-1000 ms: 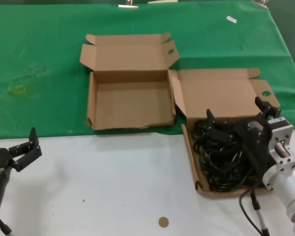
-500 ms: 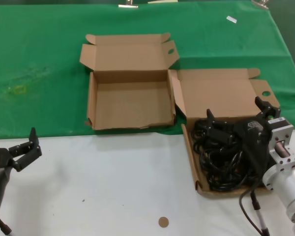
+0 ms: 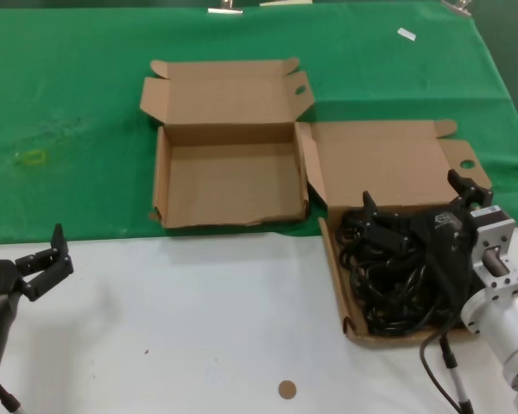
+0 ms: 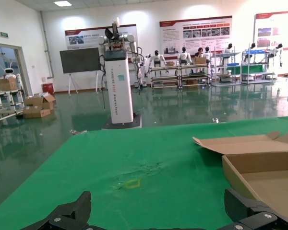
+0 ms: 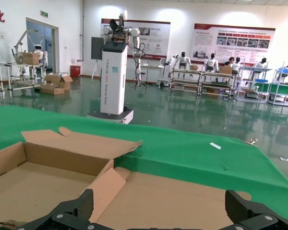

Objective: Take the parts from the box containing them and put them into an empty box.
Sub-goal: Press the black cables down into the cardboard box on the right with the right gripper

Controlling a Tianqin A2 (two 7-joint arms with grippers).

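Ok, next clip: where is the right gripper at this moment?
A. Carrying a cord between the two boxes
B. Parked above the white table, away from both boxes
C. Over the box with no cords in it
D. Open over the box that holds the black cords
D: in the head view the right gripper sits open over the black cords in their box, while the empty box is unattended.
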